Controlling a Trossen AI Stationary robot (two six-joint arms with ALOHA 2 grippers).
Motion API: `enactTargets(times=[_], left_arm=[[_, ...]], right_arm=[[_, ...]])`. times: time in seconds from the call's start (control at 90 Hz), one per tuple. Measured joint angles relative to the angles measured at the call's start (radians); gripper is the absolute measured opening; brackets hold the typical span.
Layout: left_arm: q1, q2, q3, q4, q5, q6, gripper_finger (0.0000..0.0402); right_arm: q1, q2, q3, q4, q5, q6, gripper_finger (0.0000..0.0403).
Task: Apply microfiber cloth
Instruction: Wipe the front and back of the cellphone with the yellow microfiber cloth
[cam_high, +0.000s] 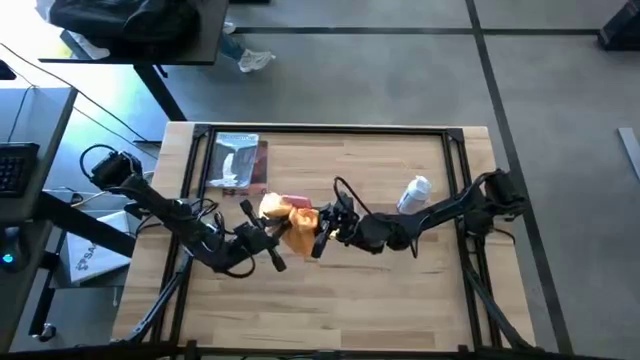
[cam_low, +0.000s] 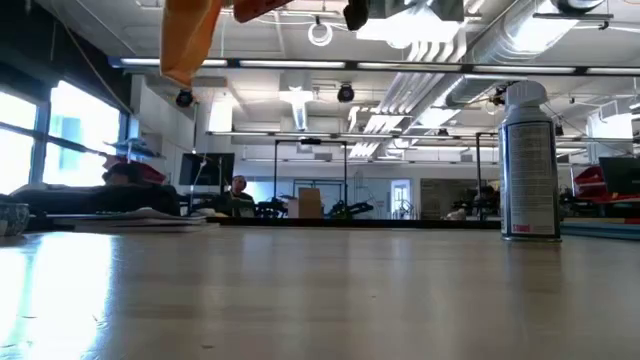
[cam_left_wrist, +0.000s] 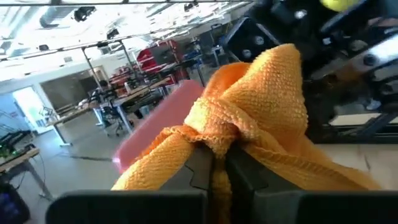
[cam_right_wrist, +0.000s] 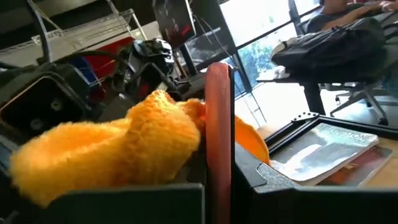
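We hold the microfiber cloth (cam_high: 290, 222) aloft mid-surface, left end effector (cam_left_wrist: 214, 163) pinching a gathered fold; right end effector (cam_right_wrist: 219, 149) at three o'clock clamps a pink phone (cam_right_wrist: 218, 112). Soft, floppy: grip bunched folds

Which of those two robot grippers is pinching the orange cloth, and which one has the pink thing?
The left gripper pinches the microfiber cloth; the right gripper clamps the thin pink phone edge-on.

Left end effector (cam_high: 272, 236) clamped, right end effector (cam_high: 322, 232) clamped, both mid-table
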Motion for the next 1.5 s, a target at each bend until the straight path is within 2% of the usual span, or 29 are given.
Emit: enactTargets(times=[0.133,0.289,0.411,0.5,0.633,0.822,0.922,1.089,1.244,1.378,1.5], left_arm=[[-0.025,0.005,-0.001,-0.003,-0.007,0.045,0.0003],[-0.097,-0.011,-0.006,-0.017,-0.153,0.144,0.0003],[-0.128,-0.038,-0.005,-0.014,-0.263,0.189,0.0003],[-0.12,-0.056,-0.005,-0.009,-0.236,0.174,0.0003],[-0.072,-0.048,-0.005,-0.025,-0.1,0.088,0.0003],[-0.004,0.039,-0.003,-0.001,0.102,-0.025,0.0003],[0.002,0.106,-0.003,0.067,0.147,-0.033,0.0003],[-0.006,0.186,-0.004,0.177,0.148,0.001,0.0003],[-0.029,0.187,-0.004,0.205,0.108,0.049,0.0003],[-0.065,0.133,-0.005,0.212,0.027,0.137,0.0003],[-0.086,0.077,-0.005,0.211,-0.106,0.275,0.0003]], right_arm=[[-0.001,0.0,0.002,-0.001,0.001,-0.007,0.0],[-0.001,-0.016,0.009,0.026,0.004,-0.02,0.0],[-0.001,-0.018,0.01,0.053,-0.043,-0.039,0.0],[-0.002,-0.018,0.009,0.061,-0.06,-0.039,0.0],[-0.002,-0.017,0.008,0.06,-0.055,-0.039,0.0],[-0.004,-0.017,0.006,0.055,-0.04,-0.048,0.0],[-0.004,-0.016,0.006,0.054,-0.037,-0.049,0.0],[-0.003,-0.017,0.006,0.061,-0.039,-0.043,0.0],[-0.003,-0.017,0.006,0.062,-0.04,-0.038,0.0],[-0.001,-0.017,0.006,0.061,-0.046,-0.036,0.0],[-0.001,-0.017,0.006,0.056,-0.066,-0.035,0.0]])
